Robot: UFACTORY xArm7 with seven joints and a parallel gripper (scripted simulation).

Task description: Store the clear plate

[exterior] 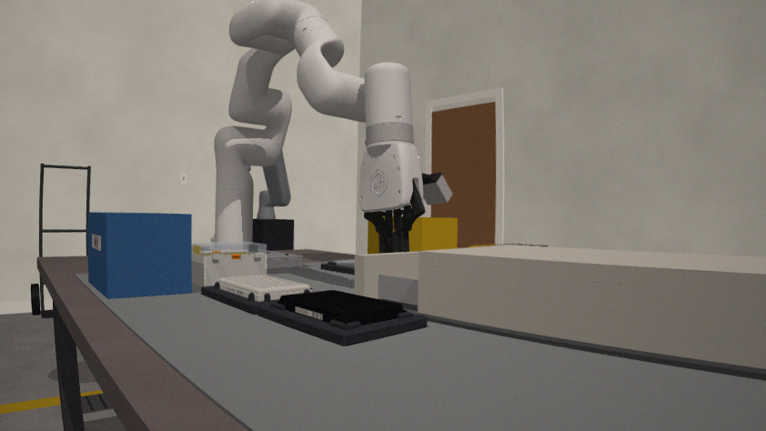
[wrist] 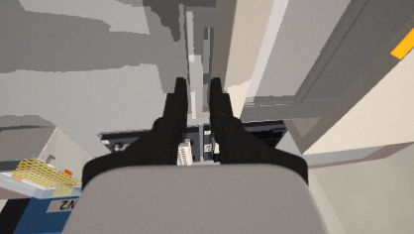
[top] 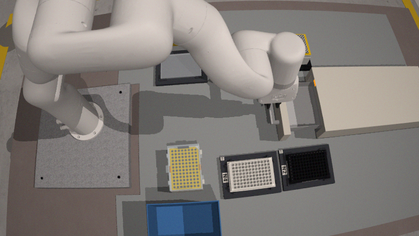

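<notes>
The gripper (top: 272, 106) (exterior: 394, 249) (wrist: 198, 83) points down, partly open. Its fingers stand on both sides of the bar handle (top: 271, 114) (wrist: 196, 69), with gaps beside the bar in the wrist view. The drawer of cooler CD (top: 366, 96) (exterior: 589, 299) is open; its front panel (top: 285, 124) (exterior: 368, 278) stands away from the housing. The lamp (top: 315, 83) (wrist: 405, 44) is amber. Part of the drawer floor (top: 304, 102) shows; the arm hides the rest. A nest (top: 158, 81) with an unseen label holds a pale flat rectangle (top: 178, 65), possibly the clear plate.
The tip box (top: 185, 168) (exterior: 230, 265), nest N4's white plate (top: 252, 174) (exterior: 262, 286) and nest N2's black plate (top: 307, 167) (exterior: 343, 305) stand at the near side. A blue bin (exterior: 149, 254) stands at the edge. A yellow rack (top: 306, 47) is behind the wrist.
</notes>
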